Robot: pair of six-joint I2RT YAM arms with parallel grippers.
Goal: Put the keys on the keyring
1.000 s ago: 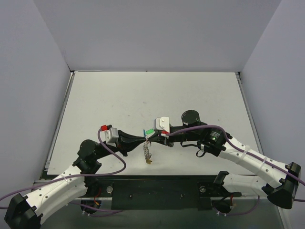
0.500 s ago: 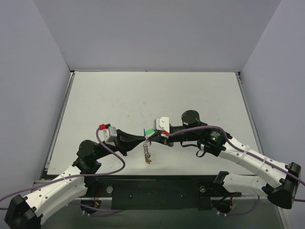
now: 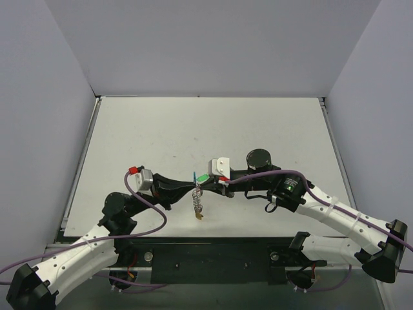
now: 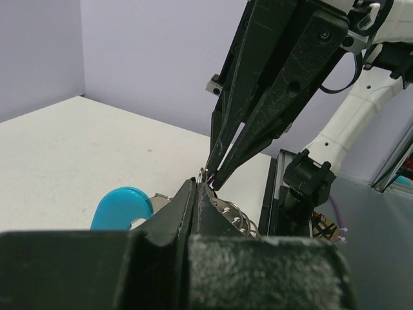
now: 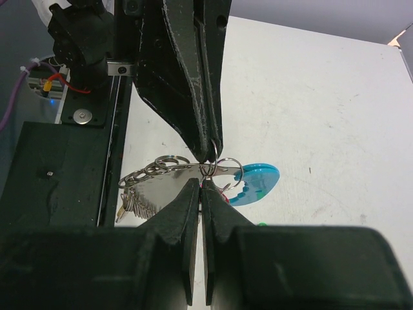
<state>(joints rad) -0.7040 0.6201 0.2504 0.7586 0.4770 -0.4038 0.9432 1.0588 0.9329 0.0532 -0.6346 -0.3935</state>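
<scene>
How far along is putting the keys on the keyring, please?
Done: keyring hangs clear of the table. In hand: left gripper and right gripper, both shut, pinch its rings beside the blue tag. Left: threading looks unfinished, though the pinch point is crowded.

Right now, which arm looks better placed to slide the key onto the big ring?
Likely the right. Its shut claw pinches the silvery coiled-wire keyring tip to tip with the shut left claw, and the bright green key tag sits nearest the right one.
</scene>
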